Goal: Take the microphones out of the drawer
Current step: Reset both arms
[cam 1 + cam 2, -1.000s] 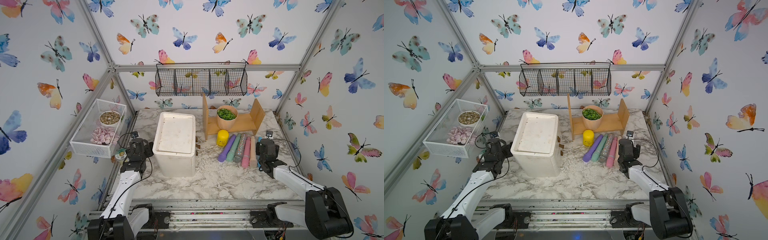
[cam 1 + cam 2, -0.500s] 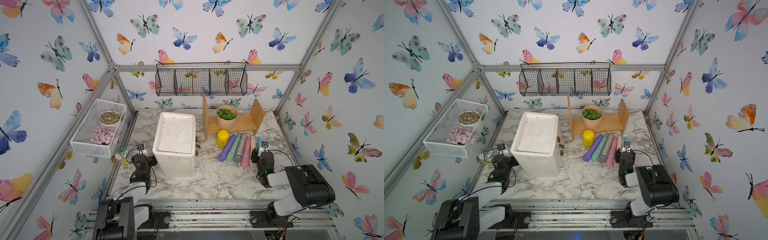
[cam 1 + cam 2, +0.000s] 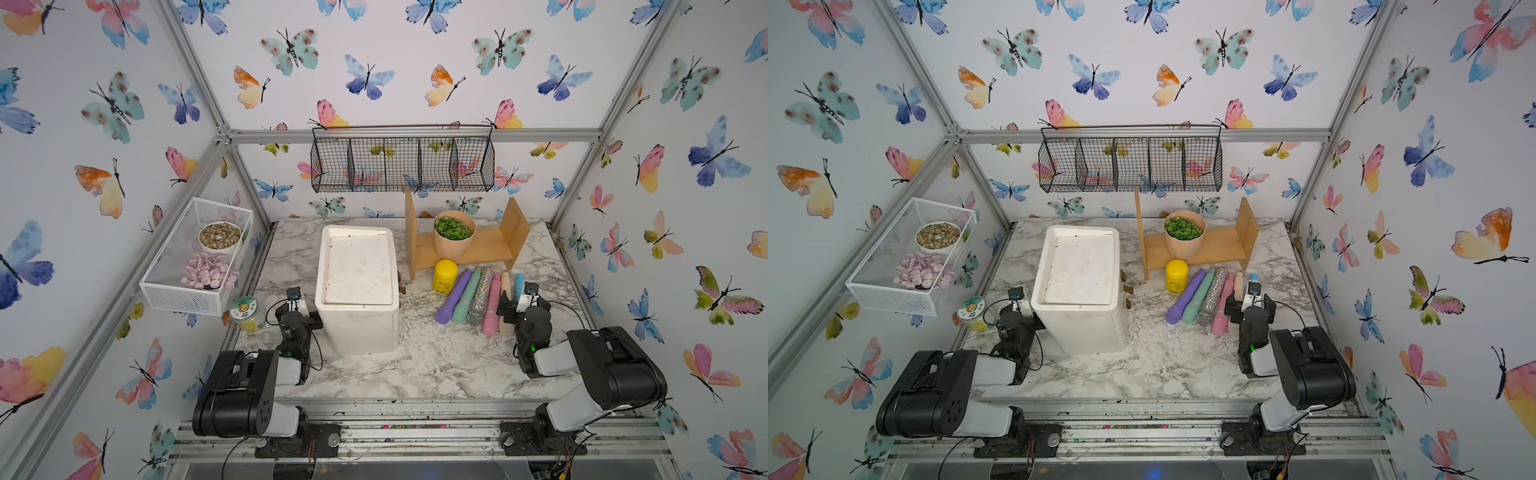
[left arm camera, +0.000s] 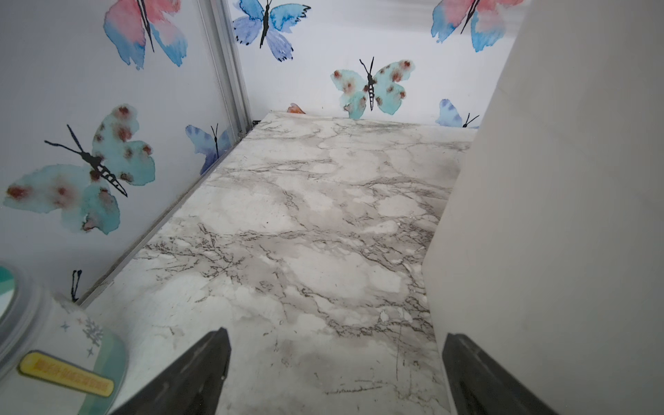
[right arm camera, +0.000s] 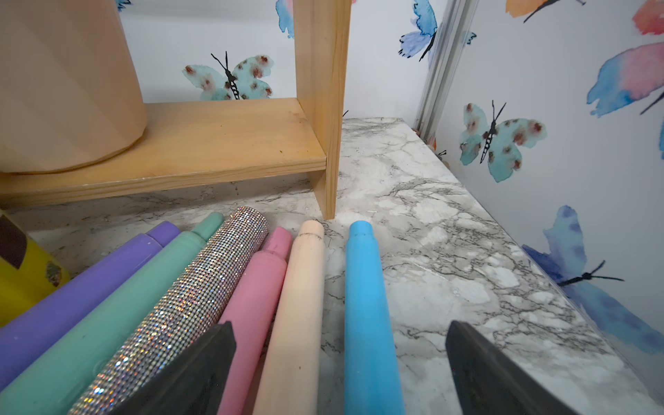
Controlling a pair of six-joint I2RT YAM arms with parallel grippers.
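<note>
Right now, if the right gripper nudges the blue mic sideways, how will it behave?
The blue mic is a smooth round tube lying flat on the marble table, so it will probably roll. Pushed toward the peach mic beside it, it would likely stop there. It looks rigid, so it should not bend, though its smooth skin might slip in a light grip.

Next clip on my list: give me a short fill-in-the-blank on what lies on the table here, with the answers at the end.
1. The row on the marble table holds ___ microphones.
2. The yellow jar stands beside the ___ microphone.
3. At the row's other end, by the open right gripper, lies the ___ one.
4. The potted plant stands on a ___ shelf.

Missing words: six; purple; blue; wooden.
</note>
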